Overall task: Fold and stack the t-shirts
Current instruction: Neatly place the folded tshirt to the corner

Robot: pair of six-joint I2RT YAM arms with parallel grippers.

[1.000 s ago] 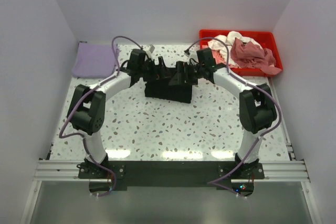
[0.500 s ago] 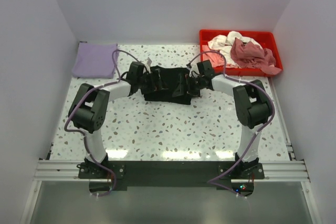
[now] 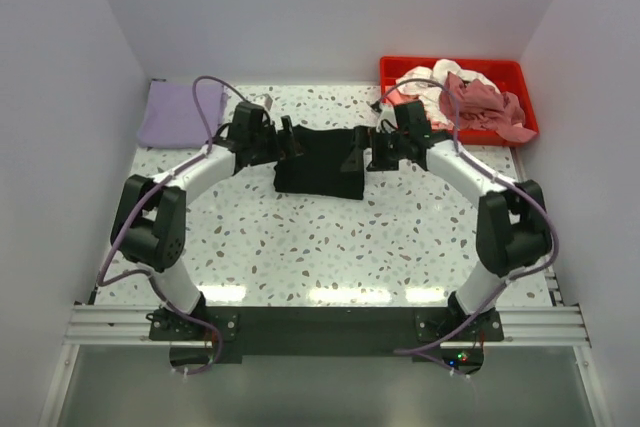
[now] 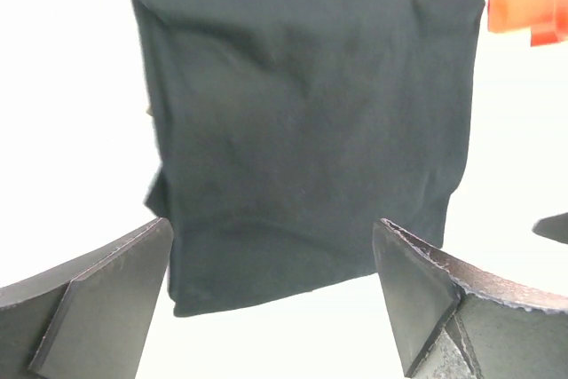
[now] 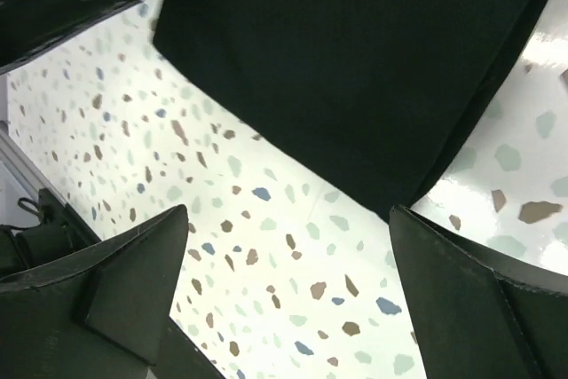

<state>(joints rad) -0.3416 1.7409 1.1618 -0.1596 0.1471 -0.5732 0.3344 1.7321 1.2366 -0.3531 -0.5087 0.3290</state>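
The black t-shirt (image 3: 318, 167) lies folded flat on the speckled table (image 3: 330, 247), in the upper middle of the top view. It is a near-rectangular pad, a little wider than it is deep, so its long axis runs left to right across the frame. Its lower edge is straight and square to the table's sides. Its upper edge sits just short of the back wall's strip of table.

Below the shirt, a broad stretch of bare table reaches down to the arm bases. To its left and right there is narrower room, taken up by the two forearms.

The left gripper (image 3: 291, 143) sits at the shirt's upper left edge and the right gripper (image 3: 358, 155) at its upper right edge. Both point inward at each other.

In the left wrist view the left gripper (image 4: 271, 286) is spread wide with nothing between its fingers (image 4: 98, 299). The black shirt (image 4: 302, 130) lies beyond them, with bare table around it. In the right wrist view the right gripper (image 5: 288, 295) is likewise spread and holds nothing. The shirt's corner (image 5: 355, 59) lies above bare table (image 5: 266, 246).

The lavender t-shirt (image 3: 178, 113) lies folded in the upper left corner, well apart from the black one. The red tray (image 3: 400, 67) fills the upper right corner. It holds a crumpled white shirt (image 3: 445, 72) and a dusty-rose shirt (image 3: 478, 105).
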